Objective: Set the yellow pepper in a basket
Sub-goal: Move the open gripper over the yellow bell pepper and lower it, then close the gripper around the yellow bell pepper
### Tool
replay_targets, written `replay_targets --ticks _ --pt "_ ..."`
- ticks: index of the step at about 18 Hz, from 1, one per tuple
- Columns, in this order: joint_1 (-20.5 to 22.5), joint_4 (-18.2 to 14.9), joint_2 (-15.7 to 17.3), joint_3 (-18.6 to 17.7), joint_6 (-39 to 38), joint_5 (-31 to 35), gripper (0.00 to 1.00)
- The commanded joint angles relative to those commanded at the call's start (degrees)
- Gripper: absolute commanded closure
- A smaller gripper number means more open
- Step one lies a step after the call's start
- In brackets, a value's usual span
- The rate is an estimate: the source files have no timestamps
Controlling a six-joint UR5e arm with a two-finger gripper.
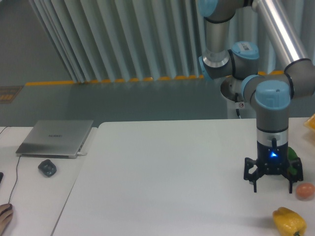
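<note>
The yellow pepper (289, 221) lies on the white table (162, 182) near its front right corner, glossy and lumpy. My gripper (273, 187) hangs above the table, a little behind and to the left of the pepper, with its fingers spread open and nothing between them. It does not touch the pepper. No basket shows clearly; a yellow-orange object (310, 122) is cut off by the right edge of the frame.
A green pepper (294, 158) sits just behind the gripper, partly hidden by it. A small orange-pink fruit (304, 191) lies to the gripper's right. A closed laptop (55, 138) and a dark mouse (47, 167) are on the left table.
</note>
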Motion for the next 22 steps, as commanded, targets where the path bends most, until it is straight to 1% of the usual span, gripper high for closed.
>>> replay_targets --ticks 5,8,10,11,14,16,22 --pt "0.09 0.36 -2.38 2.81 0.09 0.71 0.0" --pt "0.35 0.36 -3.0 3.52 0.17 0.71 0.0" --pt "0.7 0.62 -3.26 3.69 0.17 0.71 0.0" --pt "1.05 1.4 -3.52 3.61 0.17 0.71 0.0" --pt "1.32 1.67 -4.14 3.69 0.17 0.97 0.0" --pt "1.49 2.72 -4.58 3.61 0.0 1.15 0.0" --pt "1.49 3.61 -5.63 3.52 -0.53 2.56 0.0"
